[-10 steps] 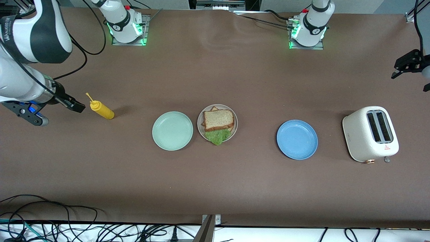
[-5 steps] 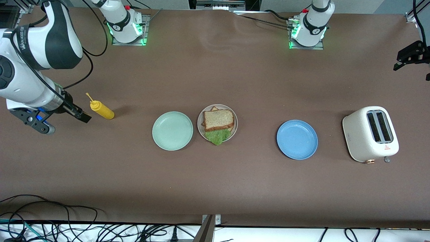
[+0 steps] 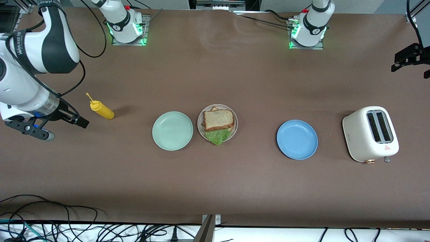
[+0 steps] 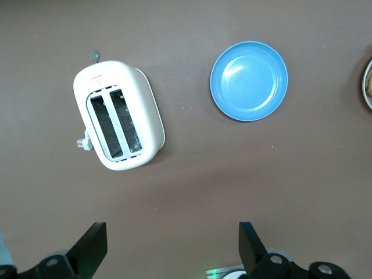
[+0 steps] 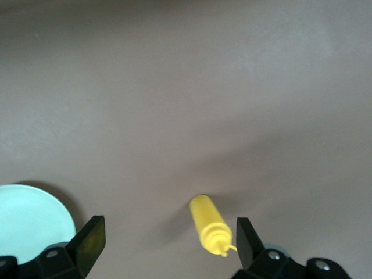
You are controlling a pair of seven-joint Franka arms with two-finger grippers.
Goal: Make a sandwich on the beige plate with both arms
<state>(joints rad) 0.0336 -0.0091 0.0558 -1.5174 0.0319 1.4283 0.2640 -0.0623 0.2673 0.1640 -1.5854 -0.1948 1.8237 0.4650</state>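
The sandwich (image 3: pixel 218 120) lies on the beige plate (image 3: pixel 235 118) in the middle of the table: a brown bread slice on top, the corner of another slice under it, and green lettuce (image 3: pixel 217 136) sticking out toward the front camera. My right gripper (image 3: pixel 80 121) (image 5: pixel 168 239) hangs open and empty over the table at the right arm's end, close to a yellow squeeze bottle (image 3: pixel 102 110). My left gripper (image 3: pixel 405 59) (image 4: pixel 171 244) is open and empty, high over the left arm's end of the table. Only a sliver of the beige plate's rim (image 4: pixel 368 85) shows in the left wrist view.
A mint green plate (image 3: pixel 172 130) sits beside the beige plate toward the right arm's end. A blue plate (image 3: pixel 297 139) and a white toaster (image 3: pixel 371 133) stand toward the left arm's end. The bottle (image 5: pixel 209 224) stands upright. Cables run along the table's edge nearest the camera.
My right arm has swung, and its gripper has moved a little toward the front camera. My left gripper has shifted slightly near the table's end. The sandwich and plates have not moved.
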